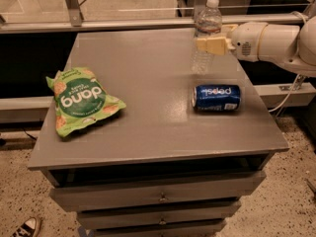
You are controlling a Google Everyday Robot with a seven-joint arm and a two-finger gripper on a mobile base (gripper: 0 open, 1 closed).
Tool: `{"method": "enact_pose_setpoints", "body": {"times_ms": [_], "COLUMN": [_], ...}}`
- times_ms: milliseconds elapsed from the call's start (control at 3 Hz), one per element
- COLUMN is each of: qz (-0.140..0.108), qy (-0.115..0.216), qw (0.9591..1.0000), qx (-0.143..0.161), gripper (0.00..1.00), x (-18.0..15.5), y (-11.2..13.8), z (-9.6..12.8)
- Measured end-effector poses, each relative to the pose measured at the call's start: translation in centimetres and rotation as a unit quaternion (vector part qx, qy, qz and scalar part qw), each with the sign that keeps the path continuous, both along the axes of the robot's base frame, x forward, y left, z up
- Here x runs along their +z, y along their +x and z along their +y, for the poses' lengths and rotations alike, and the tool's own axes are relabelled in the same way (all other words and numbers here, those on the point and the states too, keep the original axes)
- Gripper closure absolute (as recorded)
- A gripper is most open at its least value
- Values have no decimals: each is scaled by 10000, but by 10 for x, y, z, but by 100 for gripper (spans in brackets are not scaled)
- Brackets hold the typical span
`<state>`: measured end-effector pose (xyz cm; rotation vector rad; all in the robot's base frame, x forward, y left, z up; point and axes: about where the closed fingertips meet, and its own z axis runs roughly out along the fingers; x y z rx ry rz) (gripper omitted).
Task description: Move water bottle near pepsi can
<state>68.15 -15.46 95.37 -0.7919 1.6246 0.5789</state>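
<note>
The water bottle (207,31) is clear with a white cap, upright, at the back right of the grey table (148,127). My gripper (211,44) reaches in from the right and is shut on the bottle's middle. The bottle's base is at or just above the table top, slightly behind the pepsi can. The pepsi can (217,98) is blue and lies on its side on the right part of the table, in front of the bottle.
A green snack bag (80,101) lies flat on the left part of the table. Drawers run under the table's front edge. A metal rail and glass panel stand behind the table. My white arm (276,41) spans the right side.
</note>
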Motion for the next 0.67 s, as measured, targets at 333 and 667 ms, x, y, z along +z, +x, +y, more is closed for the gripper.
{"method": "enact_pose_setpoints", "body": {"times_ms": [333,667], "qz": [243,394], "qy": [-45,-69], "qw": [9997,9990], "qx": [72,179], "gripper": [85,62], "x": [-8,-23], "y": [-15,-23], "z": [-17,-24]}}
